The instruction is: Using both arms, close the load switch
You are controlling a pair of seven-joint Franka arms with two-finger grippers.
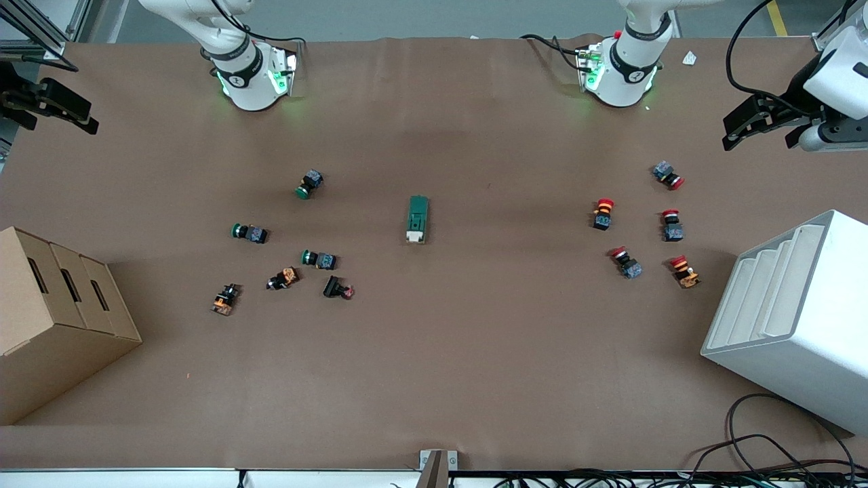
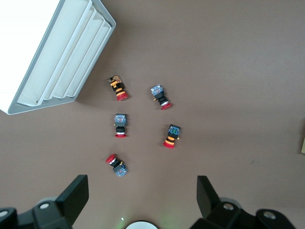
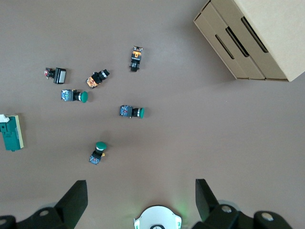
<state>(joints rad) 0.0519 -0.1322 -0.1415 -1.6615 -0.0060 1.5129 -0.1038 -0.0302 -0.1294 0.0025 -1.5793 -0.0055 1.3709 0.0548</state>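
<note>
The left gripper (image 1: pixel 759 129) is held high over the left arm's end of the table, its fingers (image 2: pixel 76 193) spread wide and empty; the right gripper (image 1: pixel 51 108) is held likewise over the right arm's end, fingers (image 3: pixel 74 195) equally wide with nothing between them. Between the two, the load switch (image 1: pixel 418 219) is seen lying flat near the middle of the table (image 1: pixel 434 379), well apart from both grippers and about evenly placed between them, so neither arm is judged clearly nearer. Its long axis is laid running from the bases toward the front camera, with the white lever piece at the nearer end. Each arm must therefore be brought inward, across its own cluster: red push-buttons (image 1: pixel 641 224) on the left arm's side, green and orange push-buttons (image 1: pixel 285 251) on the right arm's. A bare brown surface is left around the switch.
</note>
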